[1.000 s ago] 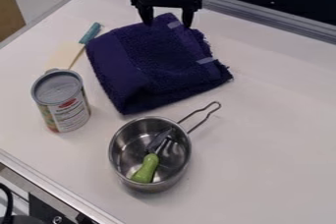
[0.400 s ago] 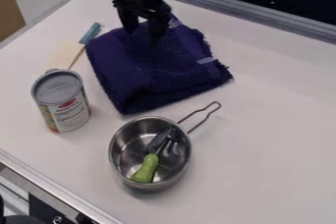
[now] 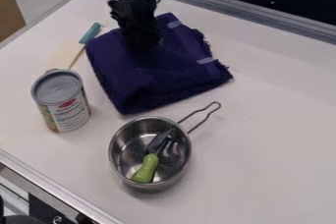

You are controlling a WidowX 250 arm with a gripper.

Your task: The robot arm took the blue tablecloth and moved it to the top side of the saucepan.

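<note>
The black gripper [image 3: 139,46] hangs from the top edge over the upper left part of the folded dark blue cloth [image 3: 160,75], its tips low against the dark fabric, where they are hard to make out. The cloth lies flat in the upper middle of the table. Below it stands the metal saucepan [image 3: 121,164], its wire handle pointing to the upper right, with a green-handled utensil [image 3: 147,168] inside.
A tin can [image 3: 69,115] stands left of the saucepan, close to the cloth's lower left. Behind the can lies a brush [image 3: 90,33] with a teal end. The white table [image 3: 269,134] has a metal rail [image 3: 263,21] along its back.
The gripper has moved left and down from the cloth's top corner to over its upper left part, and it has turned. Cloth, saucepan and can have stayed put.
</note>
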